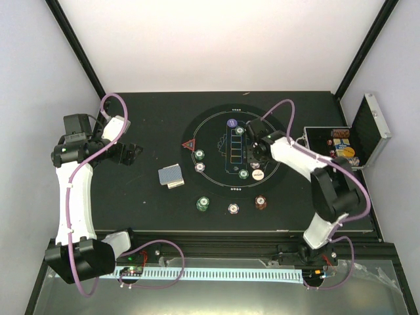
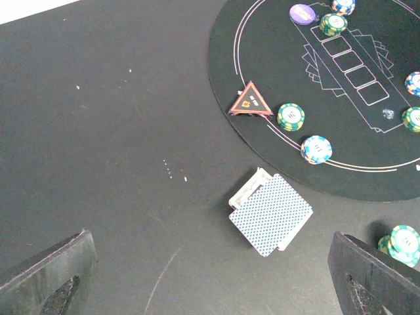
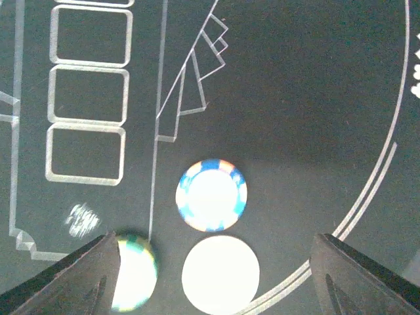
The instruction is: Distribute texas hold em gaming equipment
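Top external view: on the dark counter (image 1: 131, 203), one small deck of cards (image 1: 172, 176) with grey-blue backs is seen just left of the round black mat (image 1: 220, 189), well apart from both arms. One red triangle marker (image 1: 189, 144) is set at the mat's left edge, one purple button (image 1: 231, 123) at its far side and one white button (image 1: 257, 174) right of centre. Four green chip stacks (image 1: 203, 204), one brown-red chip stack (image 1: 261, 202) and at least three white chip stacks (image 1: 233, 209) are counted. Print is carried by the buttons and the triangle, but none can be read. The left gripper (image 1: 133, 154) is positioned over bare counter left of the cards, released, with nothing between its fingers. The right gripper (image 1: 254, 152) is positioned low over the mat, fingers spread wide; in the right wrist view a white-and-blue chip (image 3: 211, 195) is seen lying loose between them, touched by neither. One silver case (image 1: 371, 128) is propped open at the counter's right edge.
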